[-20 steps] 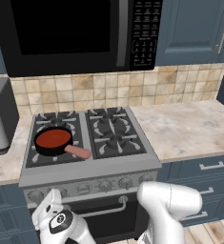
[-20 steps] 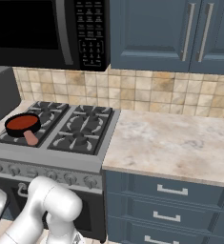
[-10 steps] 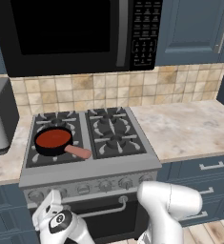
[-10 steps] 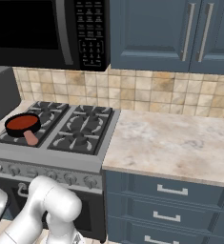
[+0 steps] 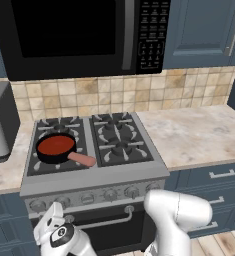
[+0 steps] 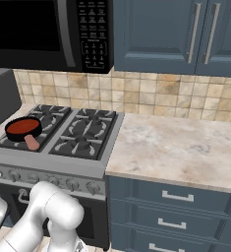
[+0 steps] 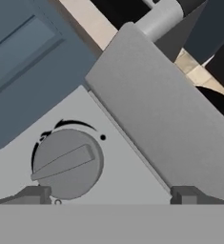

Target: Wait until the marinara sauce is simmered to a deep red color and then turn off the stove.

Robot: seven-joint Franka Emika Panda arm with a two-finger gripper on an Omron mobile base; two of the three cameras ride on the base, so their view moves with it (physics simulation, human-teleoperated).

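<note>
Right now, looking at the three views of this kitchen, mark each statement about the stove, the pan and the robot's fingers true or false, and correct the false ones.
1. The marinara sauce sits in a pan on the stove's front left burner. True.
2. The pan's handle points toward the back wall. False: it points toward the stove's front, angled right.
3. The fingers are clamped on a knob. False: they stand wide apart, with the knob seen between them and nothing gripped.
4. A microwave hangs above the stove. True.
5. A second pot stands on the right burners. False: they are bare.
</note>
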